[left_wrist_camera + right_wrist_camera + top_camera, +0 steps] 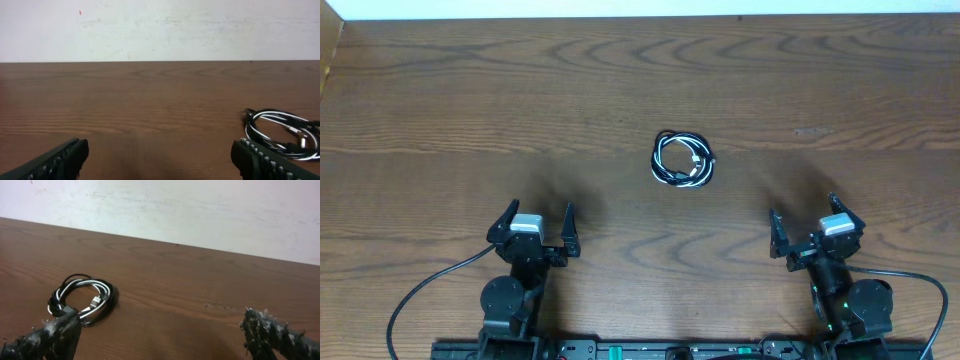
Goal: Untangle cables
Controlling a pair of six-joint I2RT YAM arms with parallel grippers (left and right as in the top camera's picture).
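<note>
A tangled coil of thin white and black cords (683,160) lies right of centre on the brown wooden table (440,100), farther out than the left gripper (540,212) and right gripper (803,210), both spread wide and empty.

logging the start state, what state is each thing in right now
white cable, coiled in one tangled bundle on the table
black cable, coiled in that same bundle, untouched
left pincer, open, empty, apart from both cables
right pincer, open, empty, apart from both cables

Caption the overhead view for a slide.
Black and white cables coiled together on the table; left end effector and right end effector both open, empty.
</note>
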